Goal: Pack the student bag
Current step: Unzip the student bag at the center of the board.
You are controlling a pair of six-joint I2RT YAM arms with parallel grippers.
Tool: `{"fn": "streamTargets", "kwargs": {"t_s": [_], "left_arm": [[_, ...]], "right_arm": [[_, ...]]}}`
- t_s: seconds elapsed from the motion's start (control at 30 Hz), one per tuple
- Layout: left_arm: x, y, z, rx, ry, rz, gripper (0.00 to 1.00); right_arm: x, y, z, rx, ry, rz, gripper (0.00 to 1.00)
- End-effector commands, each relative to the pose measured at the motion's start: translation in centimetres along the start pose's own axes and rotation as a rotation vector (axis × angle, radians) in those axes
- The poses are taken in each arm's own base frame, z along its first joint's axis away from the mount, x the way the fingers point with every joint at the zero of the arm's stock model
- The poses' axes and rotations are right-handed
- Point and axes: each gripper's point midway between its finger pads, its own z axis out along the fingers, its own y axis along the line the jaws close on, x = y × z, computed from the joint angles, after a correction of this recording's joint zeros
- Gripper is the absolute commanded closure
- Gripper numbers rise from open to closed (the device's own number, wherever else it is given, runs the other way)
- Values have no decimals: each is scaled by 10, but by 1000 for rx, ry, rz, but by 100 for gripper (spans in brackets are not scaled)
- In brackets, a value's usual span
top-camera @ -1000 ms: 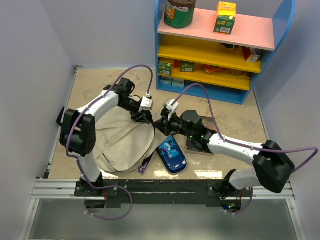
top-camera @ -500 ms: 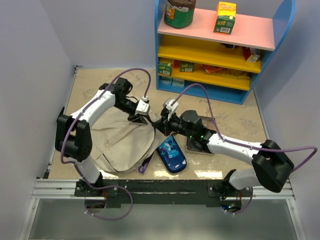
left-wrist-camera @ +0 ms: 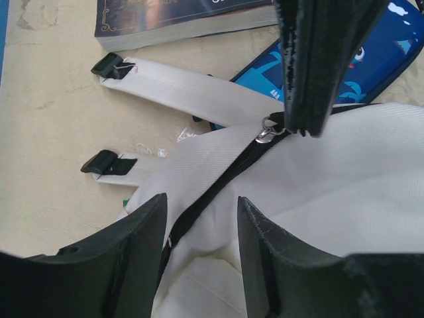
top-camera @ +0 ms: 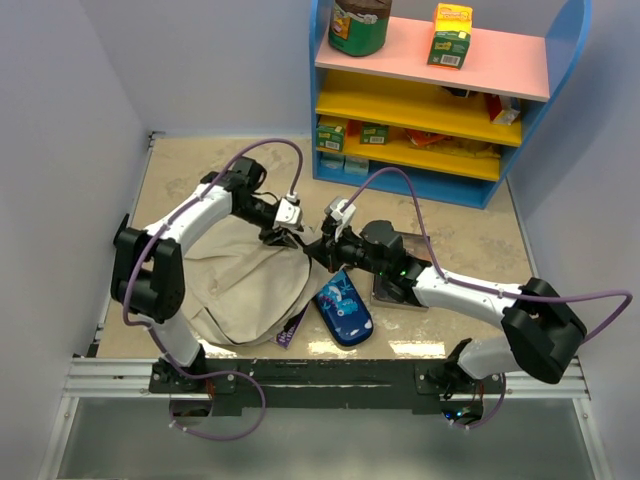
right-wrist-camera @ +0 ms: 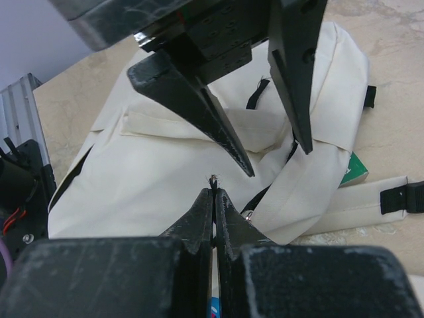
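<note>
The student bag (top-camera: 235, 285), soft beige canvas, lies flat on the table's left half. Its black zipper (left-wrist-camera: 222, 182) runs diagonally across the fabric. My left gripper (left-wrist-camera: 201, 199) is open, its fingers straddling the zipper and the fabric beside it, holding nothing. My right gripper (right-wrist-camera: 213, 191) is shut on the black tape beside the zipper pull (left-wrist-camera: 267, 130) at the bag's right end. In the top view the left gripper (top-camera: 287, 237) and right gripper (top-camera: 316, 250) nearly meet. Two flat straps end in black buckles (left-wrist-camera: 112, 65).
A blue pencil case (top-camera: 343, 310) lies just right of the bag. A dark book (top-camera: 392, 282) sits under my right arm. A coloured shelf (top-camera: 440, 100) with boxes and a jar stands at the back right. Something green (right-wrist-camera: 354, 169) peeks from under the bag.
My left gripper opened a little wider, shifting slightly over the bag's zipper. The right gripper has stayed shut in place.
</note>
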Motion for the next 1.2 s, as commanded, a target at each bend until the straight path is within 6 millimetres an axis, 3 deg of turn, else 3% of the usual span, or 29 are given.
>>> {"fn": "streamTargets", "kwargs": {"t_s": [0.0, 0.27, 0.37, 0.6, 0.63, 0.8, 0.93, 1.17], "left_arm": [[-8, 24, 10, -18, -45, 29, 49], [2, 11, 26, 41, -31, 24, 49], [4, 12, 28, 48, -25, 20, 55], [-4, 28, 24, 18, -24, 23, 90], [-4, 32, 23, 1, -14, 16, 100], [8, 63, 9, -112, 36, -50, 100], [29, 95, -6, -246, 115, -159, 100], [48, 116, -31, -375, 136, -269, 100]], "right_arm": [[-22, 13, 3, -53, -61, -13, 100], [-23, 13, 5, -56, -59, -16, 100], [-23, 15, 6, -62, -58, -19, 100], [-24, 13, 4, -55, -57, -19, 100], [-23, 13, 4, -54, -54, -19, 100], [-24, 13, 0, -48, -52, -24, 100], [-23, 15, -3, -53, -52, -15, 100], [-15, 24, -4, -66, -42, -7, 100]]}}
